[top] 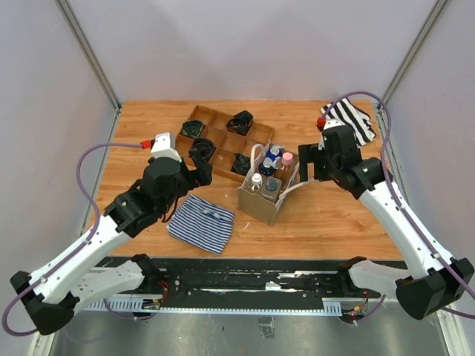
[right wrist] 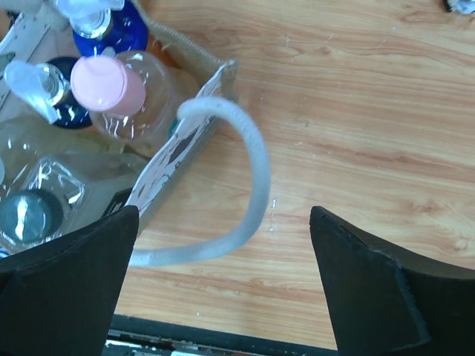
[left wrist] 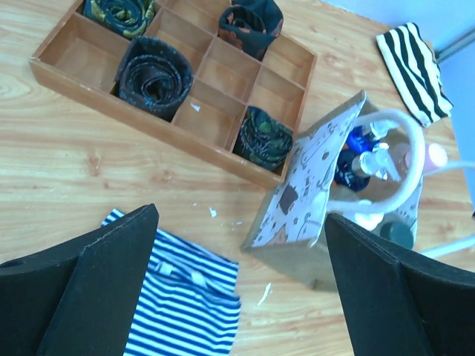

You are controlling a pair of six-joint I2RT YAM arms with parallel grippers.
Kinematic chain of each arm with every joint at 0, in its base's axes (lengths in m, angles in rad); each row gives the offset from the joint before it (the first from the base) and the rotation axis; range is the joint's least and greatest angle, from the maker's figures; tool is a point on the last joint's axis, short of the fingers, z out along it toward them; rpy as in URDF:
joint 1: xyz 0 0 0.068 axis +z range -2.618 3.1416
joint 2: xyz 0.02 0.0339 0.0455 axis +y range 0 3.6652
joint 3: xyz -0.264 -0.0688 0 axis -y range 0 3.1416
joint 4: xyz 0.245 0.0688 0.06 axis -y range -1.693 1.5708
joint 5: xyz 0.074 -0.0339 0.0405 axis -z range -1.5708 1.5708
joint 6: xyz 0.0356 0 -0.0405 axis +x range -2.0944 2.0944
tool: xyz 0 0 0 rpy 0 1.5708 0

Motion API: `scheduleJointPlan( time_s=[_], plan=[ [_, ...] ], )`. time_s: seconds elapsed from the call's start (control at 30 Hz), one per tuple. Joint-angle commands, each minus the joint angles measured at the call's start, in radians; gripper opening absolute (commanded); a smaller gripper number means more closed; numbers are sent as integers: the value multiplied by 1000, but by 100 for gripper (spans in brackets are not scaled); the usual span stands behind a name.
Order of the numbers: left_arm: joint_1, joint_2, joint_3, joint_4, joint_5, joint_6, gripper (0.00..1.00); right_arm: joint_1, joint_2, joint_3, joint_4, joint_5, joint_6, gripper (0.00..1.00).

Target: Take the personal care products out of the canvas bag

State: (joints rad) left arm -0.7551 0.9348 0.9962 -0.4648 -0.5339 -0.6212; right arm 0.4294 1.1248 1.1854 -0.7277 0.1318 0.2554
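The canvas bag (top: 258, 205) stands upright near the middle of the wooden table (top: 334, 222) in the top view, just below and to the right of the compartment tray (top: 223, 137). Inside it, the clear bottle with a white cap (top: 257, 180) and the grey-capped bottle (top: 272, 185) sit toward the lower end. The pink-capped bottle (top: 287, 159) and the blue pump (top: 269, 165) sit toward the upper end.

The left gripper (left wrist: 241, 222) hangs over the table to the left of the bag and apart from it. Its jaws are spread wide and nothing is between them. In its wrist view the bag stands right of centre, nearer the right-hand finger (left wrist: 393, 297). A blue-and-white striped cloth (left wrist: 185, 297) lies at lower centre, under the gap. Black rolled items (left wrist: 152, 74) fill some tray compartments at the upper left.

The right gripper (right wrist: 224, 215) is close beside the bag's upper right corner in the top view. Its jaws are also wide apart and it holds nothing. In its wrist view the bag takes up the upper left, with the pink cap above the left-hand finger (right wrist: 67, 289). A white rope handle (right wrist: 256, 178) loops out from the bag's edge over bare wood, curving through the space between the two fingers. Whether it hangs at finger height cannot be told.

A black-and-white striped cloth (top: 352, 119) lies at the table's upper right, beyond the right arm.
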Motion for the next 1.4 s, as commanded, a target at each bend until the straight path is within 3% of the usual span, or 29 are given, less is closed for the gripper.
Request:
scheduleJointPlan(
  time_s=[0.0, 0.17, 0.33, 0.43, 0.57, 0.7, 1.0, 1.1, 1.37],
  plan=[
    [0, -115, -73, 13, 35, 62, 100, 9, 31, 87, -14, 78, 20, 99],
    [0, -116, -79, -82, 9, 52, 100, 12, -5, 50, 153, -99, 1, 99],
    [0, -102, -122, -115, 13, 5, 99, 12, 160, 206, -31, -32, 10, 99],
    [0, -101, -144, -85, -17, -2, 99, 26, 193, 205, 16, -172, -9, 99],
    [0, -42, -133, -9, -6, 6, 99, 81, 201, 191, 68, -126, -4, 99],
    [4, 103, -120, 71, 17, -60, 99, 98, 194, 208, 67, -166, -7, 99],
    [68, 616, 62, 129, 115, -71, 99, 177, 222, 192, 23, -276, 7, 99],
    [106, 717, 79, 165, 167, -91, 98, 192, 262, 162, 25, -274, 8, 98],
    [164, 938, 213, 165, 146, -98, 97, 195, 416, 165, 3, -246, 41, 99]
  ],
)
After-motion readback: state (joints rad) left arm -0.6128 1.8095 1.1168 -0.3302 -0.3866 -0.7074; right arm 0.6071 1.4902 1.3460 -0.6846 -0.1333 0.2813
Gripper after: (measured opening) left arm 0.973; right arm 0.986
